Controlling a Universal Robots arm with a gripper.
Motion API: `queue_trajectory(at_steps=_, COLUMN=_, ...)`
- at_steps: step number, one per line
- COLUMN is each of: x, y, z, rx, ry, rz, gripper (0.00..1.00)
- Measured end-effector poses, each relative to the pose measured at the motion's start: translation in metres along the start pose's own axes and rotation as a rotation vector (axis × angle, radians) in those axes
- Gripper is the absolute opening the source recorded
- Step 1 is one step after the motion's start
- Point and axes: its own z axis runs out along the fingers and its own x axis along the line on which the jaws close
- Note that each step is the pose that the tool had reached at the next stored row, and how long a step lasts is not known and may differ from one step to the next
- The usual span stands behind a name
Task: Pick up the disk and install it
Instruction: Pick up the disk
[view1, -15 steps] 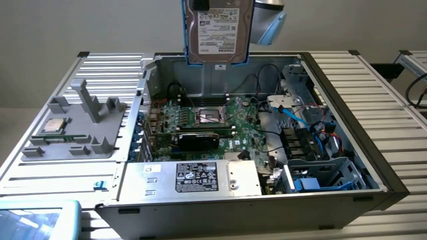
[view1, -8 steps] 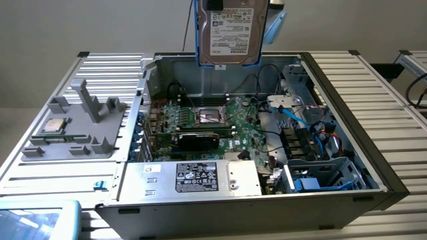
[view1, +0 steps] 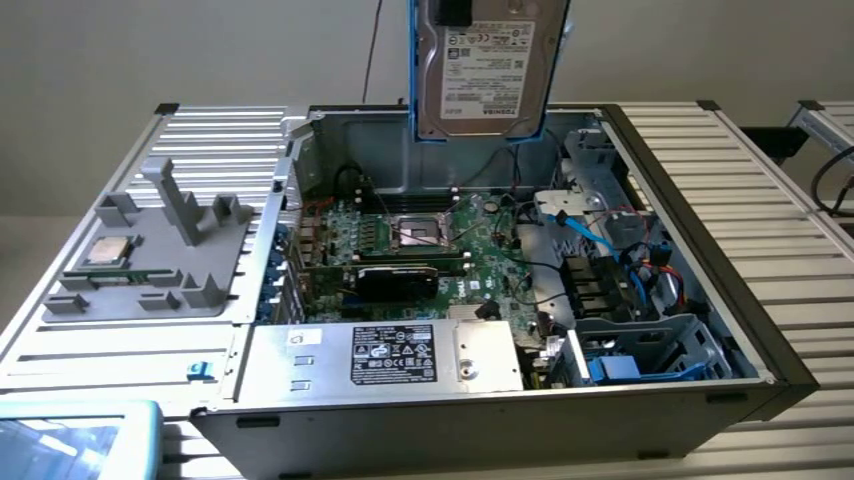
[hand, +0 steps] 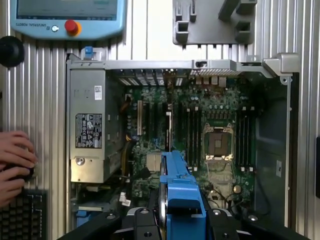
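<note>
Jaws closed on the upper end of the disk (view1: 481, 70) hold it upright in the air above the open computer case (view1: 747, 330). Its white label faces the exterior camera, and the bright blue carrier frames both long sides. The case lies on its side on the slatted metal table (view1: 787, 200). Inside are a green motherboard (view1: 427, 250) with an uncovered processor socket (view1: 424, 232) and a silver power supply (view1: 387, 355) with a black label along the near wall. In the corner at the exterior view's right is a grey drive cage (view1: 654, 350) with blue fittings and blue cables nearby. At the exterior view's left, beside the case, a grey fixture tray (view1: 147, 250) carries a small square processor chip (view1: 110, 252). The wrist camera shows the disk edge-on, its blue carrier clamped between two black fingers (hand: 145, 222), one on each flat side, with the motherboard beyond it. That view also takes in a teach pendant (hand: 67, 17) with a red button, a person's hand (hand: 15, 165) on the table beside the case, and a black keyboard (hand: 22, 215) near the hand.
</note>
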Motion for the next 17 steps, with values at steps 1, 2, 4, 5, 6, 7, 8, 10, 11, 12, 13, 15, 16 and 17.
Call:
queue_trajectory(at_steps=1, x=0.002, y=-0.0039, z=-0.0005, rx=-0.0009, ry=0.0, rz=0.0, gripper=0.37)
queue_trajectory(at_steps=2, x=0.004, y=-0.0078, z=-0.001, rx=-0.0019, ry=0.0, rz=0.0, gripper=0.37)
queue_trajectory(at_steps=4, x=0.008, y=-0.0159, z=-0.0023, rx=-0.0044, ry=0.0, rz=0.0, gripper=0.37)
queue_trajectory(at_steps=5, x=0.009, y=-0.02, z=-0.0029, rx=-0.0057, ry=0.0, rz=0.0, gripper=0.37)
queue_trajectory(at_steps=6, x=0.011, y=-0.0244, z=-0.0033, rx=-0.0068, ry=0.0, rz=0.0, gripper=0.37)
queue_trajectory(at_steps=7, x=0.012, y=-0.0292, z=-0.0037, rx=-0.008, ry=0.0001, rz=0.0, gripper=0.37)
queue_trajectory(at_steps=8, x=0.013, y=-0.0338, z=-0.0039, rx=-0.0088, ry=0.0, rz=0.0, gripper=0.37)
queue_trajectory(at_steps=10, x=0.014, y=-0.0427, z=-0.0041, rx=-0.0099, ry=0.0, rz=0.0, gripper=0.37)
queue_trajectory(at_steps=11, x=0.015, y=-0.0475, z=-0.0041, rx=-0.0103, ry=0.0, rz=0.0, gripper=0.37)
queue_trajectory(at_steps=12, x=0.015, y=-0.052, z=-0.0042, rx=-0.0105, ry=0.0, rz=0.0, gripper=0.37)
queue_trajectory(at_steps=13, x=0.015, y=-0.0565, z=-0.0042, rx=-0.0105, ry=0.0, rz=0.0, gripper=0.37)
queue_trajectory(at_steps=15, x=0.016, y=-0.0656, z=-0.0041, rx=-0.0106, ry=0.0, rz=0.0, gripper=0.37)
queue_trajectory(at_steps=16, x=0.016, y=-0.07, z=-0.0042, rx=-0.0106, ry=0.0001, rz=0.0, gripper=0.37)
queue_trajectory(at_steps=17, x=0.016, y=-0.0747, z=-0.0043, rx=-0.0106, ry=0.0006, rz=0.0, gripper=0.37)
